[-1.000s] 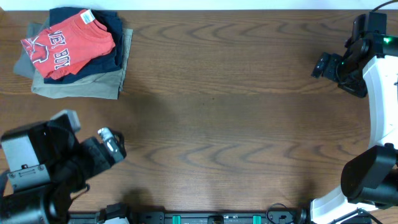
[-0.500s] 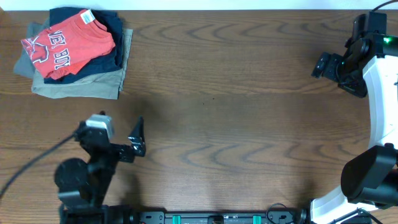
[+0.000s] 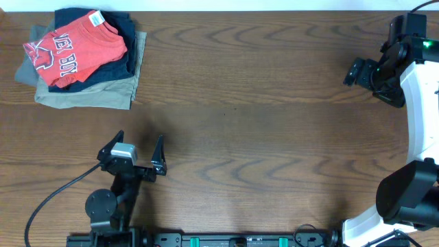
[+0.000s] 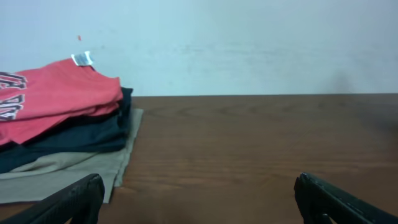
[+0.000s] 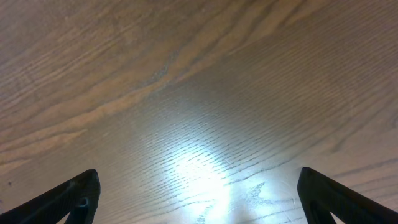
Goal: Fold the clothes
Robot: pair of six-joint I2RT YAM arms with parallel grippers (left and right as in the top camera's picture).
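Observation:
The coral-red T-shirt (image 3: 77,49) with dark blue lettering lies folded on top of a pile of garments at the table's far left corner. It also shows at the left of the left wrist view (image 4: 53,98). My left gripper (image 3: 134,152) is open and empty near the front left of the table, well short of the pile, its fingertips (image 4: 199,199) spread wide over bare wood. My right gripper (image 3: 354,72) is open and empty at the far right, and its wrist view shows only wood between the fingers (image 5: 199,196).
Under the red shirt lie a navy folded garment (image 3: 127,55) and a khaki one (image 3: 89,96); both show in the left wrist view, navy (image 4: 68,140) above khaki (image 4: 56,174). A pale wall (image 4: 249,43) stands behind the wooden table (image 3: 260,137).
My left arm has swung down and turned, and its open gripper now points toward the far side of the table. The right arm and the pile have not moved.

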